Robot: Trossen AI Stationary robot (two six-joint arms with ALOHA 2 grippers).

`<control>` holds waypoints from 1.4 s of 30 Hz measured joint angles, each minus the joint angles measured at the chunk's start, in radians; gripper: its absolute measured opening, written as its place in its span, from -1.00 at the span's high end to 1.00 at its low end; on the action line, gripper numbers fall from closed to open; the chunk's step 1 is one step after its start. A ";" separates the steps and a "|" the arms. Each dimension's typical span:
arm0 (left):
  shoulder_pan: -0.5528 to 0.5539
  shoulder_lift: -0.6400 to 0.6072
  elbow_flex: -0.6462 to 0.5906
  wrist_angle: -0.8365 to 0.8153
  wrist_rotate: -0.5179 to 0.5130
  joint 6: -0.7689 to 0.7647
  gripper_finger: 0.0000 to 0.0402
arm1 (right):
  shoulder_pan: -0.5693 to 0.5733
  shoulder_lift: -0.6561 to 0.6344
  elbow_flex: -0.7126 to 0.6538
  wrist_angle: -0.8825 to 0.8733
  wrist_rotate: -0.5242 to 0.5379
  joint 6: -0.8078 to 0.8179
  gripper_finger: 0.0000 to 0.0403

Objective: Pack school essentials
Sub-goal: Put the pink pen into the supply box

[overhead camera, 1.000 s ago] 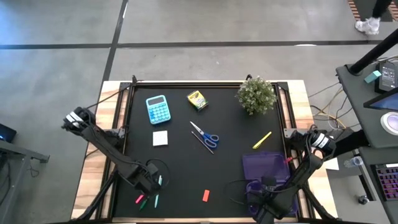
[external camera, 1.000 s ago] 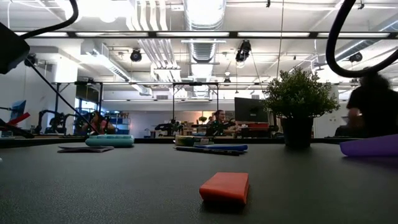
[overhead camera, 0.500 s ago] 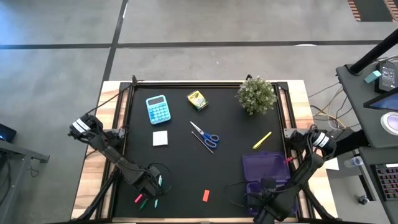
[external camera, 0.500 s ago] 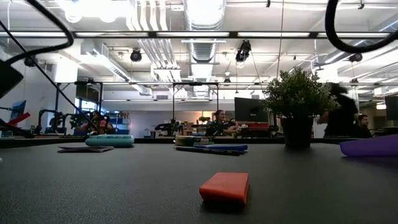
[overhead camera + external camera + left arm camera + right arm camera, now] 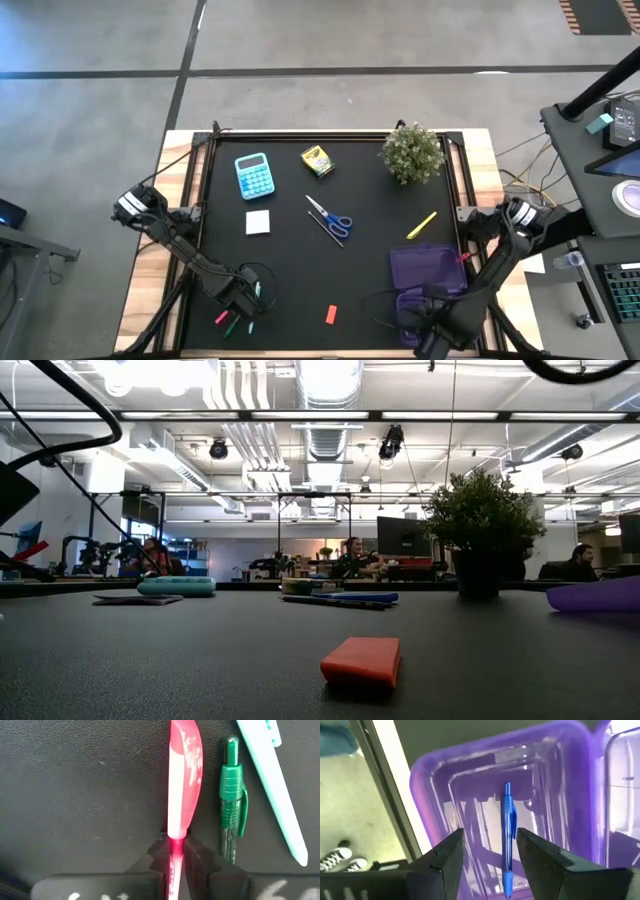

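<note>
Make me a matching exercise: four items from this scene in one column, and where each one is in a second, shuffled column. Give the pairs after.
Items:
1. pink pen
2. blue pen
3. orange eraser
4. scissors

Places:
A. lying inside the purple case
B. mid-table, beside the white note pad
C. clamped in the left hand
D. alone near the table's front edge, between the two arms

Pairs: 1-C, 2-A, 3-D, 4-B

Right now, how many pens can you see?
At least 5: a pink pen in the left arm's jaws, a green pen and a teal pen beside it, a blue pen inside the purple case, a yellow pen on the table near the case.
</note>
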 joint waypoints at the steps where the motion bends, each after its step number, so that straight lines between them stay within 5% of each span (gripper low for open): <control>1: 0.000 -0.006 0.000 0.001 -0.001 0.000 0.93 | 0.000 -0.010 0.000 0.000 0.008 0.011 0.17; 9: 0.012 -0.165 -0.003 0.003 -0.110 0.000 0.91 | 0.000 -0.132 0.000 -0.004 0.142 0.074 0.27; 17: 0.084 -0.391 0.006 0.022 -0.458 0.034 0.91 | -0.040 -0.301 0.000 -0.006 0.547 0.110 0.32; 25: 0.199 -0.498 0.006 0.302 -0.651 0.344 0.91 | -0.171 -0.401 0.000 0.012 0.860 0.109 0.32; 33: 0.316 -0.473 0.011 0.721 -0.647 0.696 0.91 | -0.336 -0.437 0.000 0.280 0.838 -0.113 0.20; 42: 0.367 -0.434 0.091 0.787 -0.627 0.815 0.91 | -0.506 -0.442 0.000 0.641 0.687 -0.344 -0.21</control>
